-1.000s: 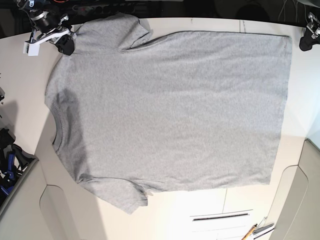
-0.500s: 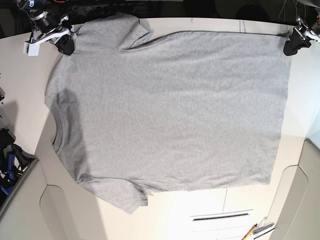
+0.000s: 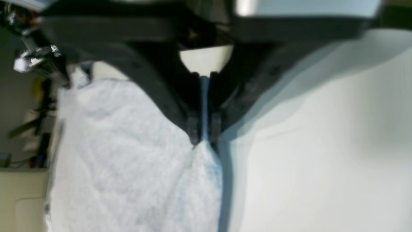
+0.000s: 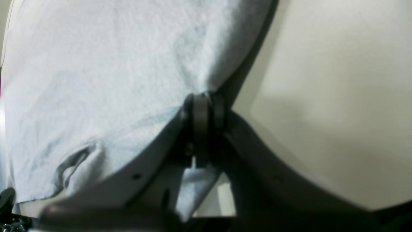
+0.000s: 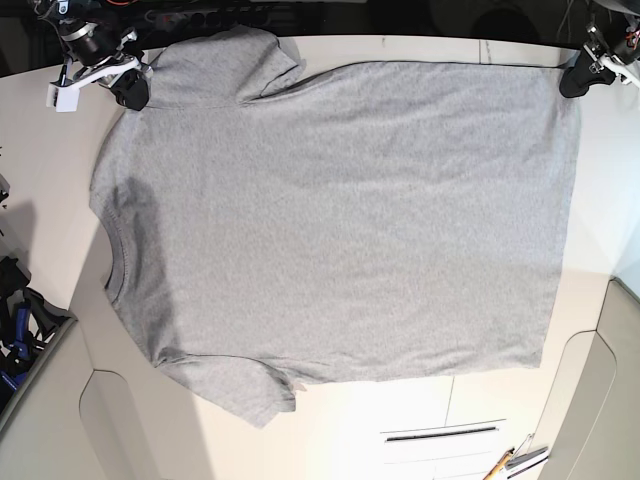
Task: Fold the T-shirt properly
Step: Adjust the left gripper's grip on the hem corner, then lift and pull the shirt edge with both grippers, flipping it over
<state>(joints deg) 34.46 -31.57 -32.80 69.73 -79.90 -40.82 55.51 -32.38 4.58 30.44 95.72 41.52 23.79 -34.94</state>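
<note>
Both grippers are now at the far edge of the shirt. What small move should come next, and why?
Probably lift both corners slightly together. The left gripper is shut on the T-shirt at its hem corner, cloth pinched between its jaws, and the right gripper is shut on the edge by the sleeve. The shirt lies flat on the table, so a lift can start the fold.

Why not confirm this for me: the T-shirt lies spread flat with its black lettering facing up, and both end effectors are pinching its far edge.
Not quite. The T-shirt shows its plain grey side up; the base view shows no lettering. The rest holds: the left end effector and right end effector each pinch its edge.
</note>
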